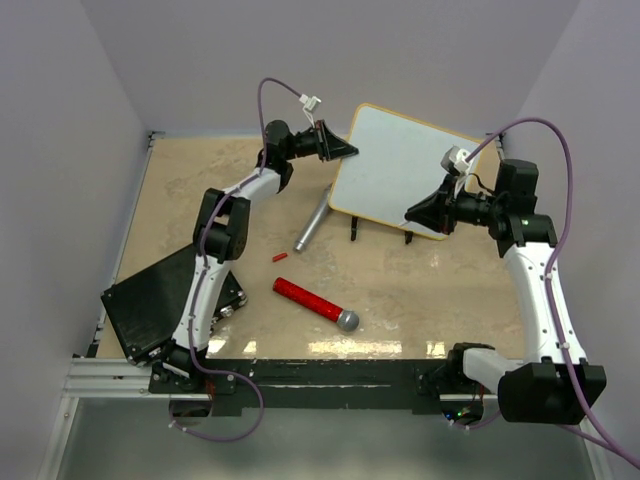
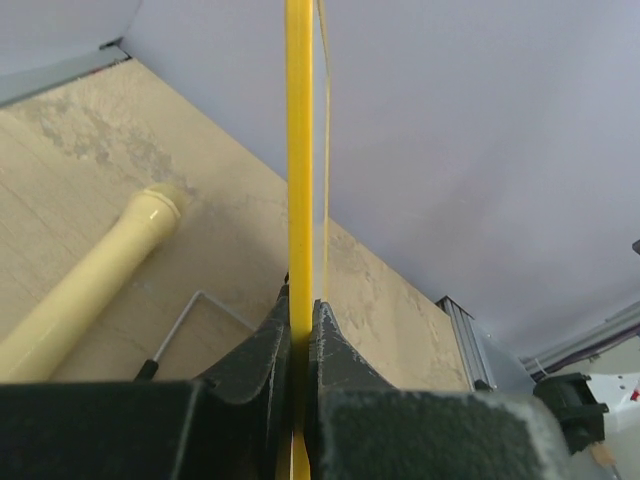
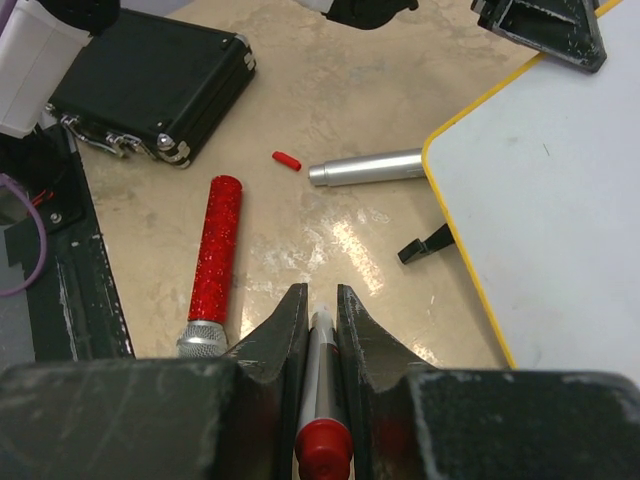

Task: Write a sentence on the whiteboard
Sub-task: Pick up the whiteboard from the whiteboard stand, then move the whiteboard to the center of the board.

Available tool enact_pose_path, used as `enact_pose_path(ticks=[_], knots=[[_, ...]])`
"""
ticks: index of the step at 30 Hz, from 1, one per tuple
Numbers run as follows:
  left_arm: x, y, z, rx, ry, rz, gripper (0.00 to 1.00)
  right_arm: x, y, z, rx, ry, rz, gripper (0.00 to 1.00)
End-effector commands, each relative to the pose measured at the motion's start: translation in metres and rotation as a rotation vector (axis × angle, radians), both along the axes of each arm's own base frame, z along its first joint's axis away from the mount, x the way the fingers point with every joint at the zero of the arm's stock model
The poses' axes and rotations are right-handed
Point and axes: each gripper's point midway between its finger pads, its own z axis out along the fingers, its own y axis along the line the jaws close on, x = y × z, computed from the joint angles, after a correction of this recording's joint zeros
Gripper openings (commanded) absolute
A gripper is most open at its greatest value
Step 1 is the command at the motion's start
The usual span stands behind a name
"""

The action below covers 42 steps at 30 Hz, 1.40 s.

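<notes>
Where left end effector (image 2: 300, 302) clamps, whiteboard (image 1: 400, 170) edge sits.

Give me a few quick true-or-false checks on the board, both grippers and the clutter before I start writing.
1. The left gripper is clamped on the edge of the whiteboard. True.
2. Red words already cover the whiteboard. False: its face is blank in the top and right wrist views.
3. The right gripper holds a marker between its fingers. True.
4. The red microphone lies on top of the black case. False: the red microphone lies on the table, apart from the black case.
</notes>
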Motion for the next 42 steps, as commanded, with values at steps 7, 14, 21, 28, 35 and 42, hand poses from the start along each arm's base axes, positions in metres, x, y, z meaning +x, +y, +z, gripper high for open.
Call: enact_pose_path(ticks=[7, 14, 21, 28, 35, 42], knots=[[0.005, 0.010, 0.132, -0.119, -0.285, 0.210, 0.00, -0.011, 0.001, 0.021, 0.010, -0.079, 0.034, 0.00], [-0.001, 0.012, 0.145, -0.126, -0.283, 0.259, 0.00, -0.011, 0.001, 0.026, -0.001, -0.092, 0.039, 0.00], [-0.012, 0.010, 0.157, -0.117, -0.276, 0.289, 0.00, -0.009, -0.002, 0.034, -0.030, -0.104, 0.041, 0.00], [-0.022, 0.007, 0.150, -0.068, -0.229, 0.361, 0.00, -0.008, -0.003, 0.043, -0.042, -0.106, 0.039, 0.00], [-0.036, 0.009, 0.155, -0.050, -0.205, 0.445, 0.00, -0.011, -0.005, 0.049, -0.054, -0.119, 0.018, 0.00], [-0.068, 0.010, 0.165, -0.029, -0.193, 0.470, 0.00, -0.016, -0.006, 0.049, -0.062, -0.124, 0.003, 0.00]])
